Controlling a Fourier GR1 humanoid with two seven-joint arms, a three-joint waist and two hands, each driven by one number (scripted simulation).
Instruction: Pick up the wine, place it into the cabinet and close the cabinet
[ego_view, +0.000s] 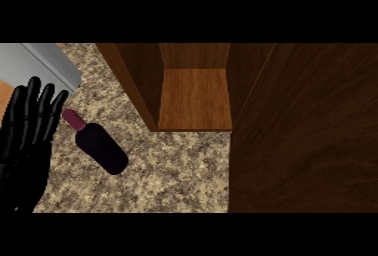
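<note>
Standing near counter's left edge, dark purple glass wine bottle (101, 146) ungrasped; black left hand (28, 127) held beside it, fingers straight. Body best wrapped, neck avoided.

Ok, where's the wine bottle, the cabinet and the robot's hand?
wine bottle (103, 147): head view, on its dark body.
cabinet (193, 99): head view, on its bare inner shelf.
left hand (26, 132): head view, on its palm.

You see a speckled, stone-like counter (170, 175) with a rough granular look, carrying a dark matt wine bottle (101, 146) near its left edge. The cabinet (193, 97) and its open door (303, 130) show brown wood grain. A smooth grey metal-looking panel (40, 62) fills the far left corner.
</note>
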